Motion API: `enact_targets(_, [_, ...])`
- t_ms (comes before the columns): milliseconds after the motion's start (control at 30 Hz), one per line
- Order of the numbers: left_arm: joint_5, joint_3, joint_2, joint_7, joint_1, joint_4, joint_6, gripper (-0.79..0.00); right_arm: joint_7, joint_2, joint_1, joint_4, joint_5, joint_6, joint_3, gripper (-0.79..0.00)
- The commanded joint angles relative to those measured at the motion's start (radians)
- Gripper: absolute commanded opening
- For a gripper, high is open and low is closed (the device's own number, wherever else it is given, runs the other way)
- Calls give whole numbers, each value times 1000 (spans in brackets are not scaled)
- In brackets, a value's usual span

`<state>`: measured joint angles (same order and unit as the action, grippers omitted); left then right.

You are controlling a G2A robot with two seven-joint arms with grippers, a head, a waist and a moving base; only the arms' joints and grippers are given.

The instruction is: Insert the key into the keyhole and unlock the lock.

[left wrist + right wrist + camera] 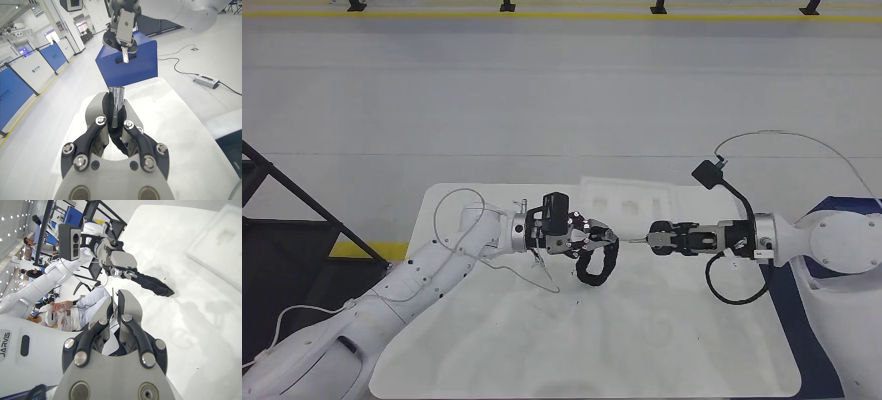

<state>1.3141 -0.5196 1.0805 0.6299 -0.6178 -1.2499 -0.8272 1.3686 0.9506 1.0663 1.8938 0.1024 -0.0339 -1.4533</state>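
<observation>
Two grippers face each other above the white table [642, 345]. The left gripper [115, 110] is squeezed tight on the lock [117, 97]. It holds the lock up in the air with its round end pointing at the other arm. The right gripper [115, 306] is pinched shut on the key [125, 55], with the flat silver blade sticking out toward the lock. The key tip is near the lock but not touching it.

We think the step now is lining up. The key is not in the keyhole [114, 272] yet. Next, we think the key must go straight at that little hole. Its flat blade must be turned the same way as the slot, or it will bump the rim. After it is in, it needs a twist.

The lock is a shiny silver tube. A thick black cord [151, 284] loops out of it and hangs down toward the table. We cannot tell if the cord touches the table.
</observation>
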Motion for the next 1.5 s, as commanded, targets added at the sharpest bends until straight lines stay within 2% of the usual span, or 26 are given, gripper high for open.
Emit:
enact_targets(0, [10,8,14,24,10,9,1,-785,-2,-3,13,31,0,-4,-8,-785])
enact_targets(133, [31,21,39,68,25,29,21,-785,-18,-8,29,46,13,18,-19,-785])
enact_targets(767, [31,21,39,68,25,29,21,-785,-37,-8,40,55,0,19,-13,-785])
enact_targets(1000, [47,3,44,-4,1,-5,59,-785,-9,-22,18,162,-166,-89,14,-785])
enact_targets(1200, [98,-13,50,-2,-13,4,103,-785,13,-31,-20,233,-265,-186,38,-785])
enact_targets(1467, [129,-33,59,11,-28,9,117,-785,-4,-35,-58,275,-392,-270,116,-785])
